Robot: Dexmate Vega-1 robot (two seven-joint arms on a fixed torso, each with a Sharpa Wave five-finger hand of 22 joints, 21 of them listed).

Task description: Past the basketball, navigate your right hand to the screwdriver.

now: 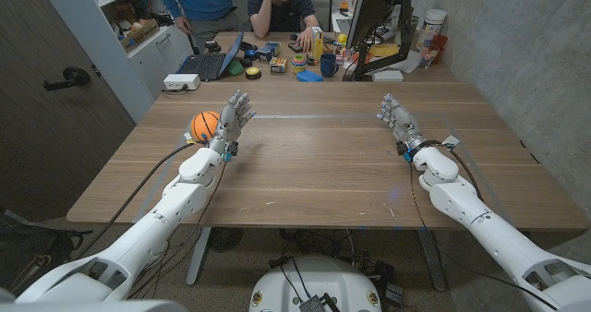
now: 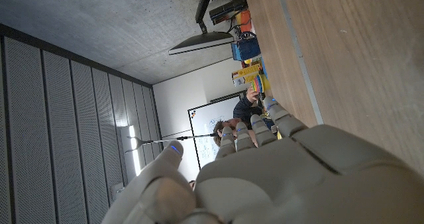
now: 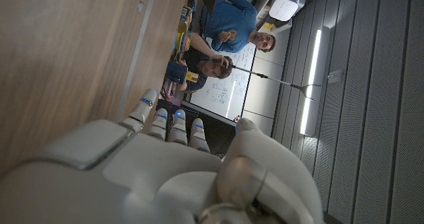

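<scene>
Nearest, both arms reach in over the table's [image 1: 305, 178] front edge. The left hand [image 1: 235, 116] hovers above its left part, fingers apart and reaching forward, holding nothing, with the basketball [image 1: 204, 125] just beside it on its outer side, near the left edge. The right hand [image 1: 397, 118] hovers well apart across bare wood, fingers likewise spread and holding nothing. Between the hands, the wood lies open to the far edge. Beyond that, a cluttered desk holds a laptop [image 1: 211, 64] and monitor [image 1: 374, 17]; two people are behind. I cannot pick out the screwdriver.
</scene>
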